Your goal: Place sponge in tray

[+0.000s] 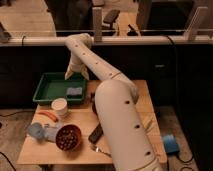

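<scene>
The blue-grey sponge (pixel 74 92) lies flat inside the dark-green tray (pixel 47 89), near its front right corner. The tray sits at the back left of the wooden table. My gripper (pixel 76 76) hangs high above the tray's right part, well above the sponge and not touching it. Its fingers are spread and hold nothing. My white arm (pixel 115 107) reaches from the lower right across the table and hides part of the tabletop.
A white cup (pixel 59 106) stands in front of the tray. An orange object (pixel 48 115), a light blue bottle (pixel 40 132), a reddish bowl (pixel 68 137) and a dark flat object (pixel 95 133) lie nearer. A brighter blue block (pixel 170 143) sits right of the table.
</scene>
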Robot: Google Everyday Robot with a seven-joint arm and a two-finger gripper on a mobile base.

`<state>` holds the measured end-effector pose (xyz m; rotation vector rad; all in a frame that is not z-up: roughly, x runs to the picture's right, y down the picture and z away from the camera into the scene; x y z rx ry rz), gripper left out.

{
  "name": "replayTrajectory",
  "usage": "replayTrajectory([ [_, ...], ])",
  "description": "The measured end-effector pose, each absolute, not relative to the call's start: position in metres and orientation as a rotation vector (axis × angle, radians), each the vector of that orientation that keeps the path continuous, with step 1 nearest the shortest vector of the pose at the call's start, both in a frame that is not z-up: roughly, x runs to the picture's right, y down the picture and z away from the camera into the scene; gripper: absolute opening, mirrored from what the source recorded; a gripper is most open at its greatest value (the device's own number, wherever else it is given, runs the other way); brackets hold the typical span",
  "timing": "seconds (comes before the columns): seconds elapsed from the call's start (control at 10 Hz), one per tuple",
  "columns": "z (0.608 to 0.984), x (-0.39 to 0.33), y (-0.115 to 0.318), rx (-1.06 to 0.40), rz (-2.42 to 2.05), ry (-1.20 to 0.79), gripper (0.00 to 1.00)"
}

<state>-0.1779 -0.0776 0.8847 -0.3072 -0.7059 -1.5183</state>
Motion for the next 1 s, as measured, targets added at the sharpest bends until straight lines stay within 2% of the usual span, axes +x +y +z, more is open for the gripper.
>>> replayTrajectory([
  [1.0, 0.8851, -0.1802, -0.0764, -0.308, -1.521, -0.708, 0.8],
])
